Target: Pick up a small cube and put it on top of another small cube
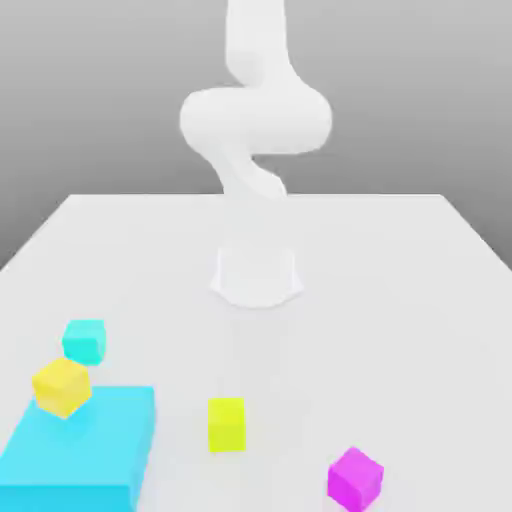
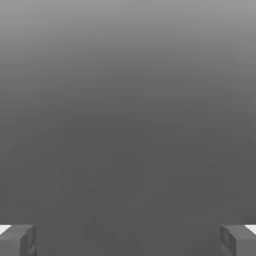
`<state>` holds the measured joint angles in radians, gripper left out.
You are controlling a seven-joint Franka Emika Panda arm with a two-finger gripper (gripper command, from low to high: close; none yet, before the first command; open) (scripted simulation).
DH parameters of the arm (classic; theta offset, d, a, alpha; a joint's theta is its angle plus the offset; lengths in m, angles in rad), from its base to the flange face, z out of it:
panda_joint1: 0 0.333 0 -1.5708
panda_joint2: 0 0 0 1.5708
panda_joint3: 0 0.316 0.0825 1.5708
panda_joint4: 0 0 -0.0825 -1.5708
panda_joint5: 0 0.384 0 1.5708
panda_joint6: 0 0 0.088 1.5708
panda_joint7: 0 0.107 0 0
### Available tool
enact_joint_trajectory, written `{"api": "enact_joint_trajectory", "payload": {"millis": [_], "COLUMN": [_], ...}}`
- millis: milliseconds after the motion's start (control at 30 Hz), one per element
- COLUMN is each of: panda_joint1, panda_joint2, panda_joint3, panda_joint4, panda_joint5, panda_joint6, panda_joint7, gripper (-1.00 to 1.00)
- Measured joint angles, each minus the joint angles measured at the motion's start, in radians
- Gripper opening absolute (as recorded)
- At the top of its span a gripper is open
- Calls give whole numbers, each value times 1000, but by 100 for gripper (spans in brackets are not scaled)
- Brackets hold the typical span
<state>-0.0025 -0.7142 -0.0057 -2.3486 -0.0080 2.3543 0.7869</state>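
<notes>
Three small cubes sit on the table (image 1: 400,260). Near the front lies the lime cube (image 1: 226,424), hard and probably light; pinch its two flat sides. Farther back, toward the exterior view's left, waits the cyan cube (image 1: 84,340). Jaws are spread wide, holding nothing.

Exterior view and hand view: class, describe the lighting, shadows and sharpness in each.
Exterior view: soft, even light, no hard shadows under the lime cube or small turquoise cube; the white arm looks blurred and washed out. Hand view: a smooth grey gradient, with the grey fingertips apart at the corners.
</notes>
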Motion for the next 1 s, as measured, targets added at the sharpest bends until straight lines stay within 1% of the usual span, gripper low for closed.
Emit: {"api": "enact_joint_trajectory", "payload": {"millis": [400,667,733,900,933,1000], "panda_joint1": [-9,-22,-28,-56,-60,-60], "panda_joint2": [447,737,810,991,1016,1016], "panda_joint3": [-48,-67,-60,-24,-18,-18], "panda_joint4": [-247,-407,-417,-390,-385,-385], "panda_joint5": [-24,13,31,68,71,71], "panda_joint6": [280,463,516,661,681,681], "panda_joint7": [-80,-170,-190,-220,-222,-222], "gripper": [0,0,0,0,-100,-100]}}
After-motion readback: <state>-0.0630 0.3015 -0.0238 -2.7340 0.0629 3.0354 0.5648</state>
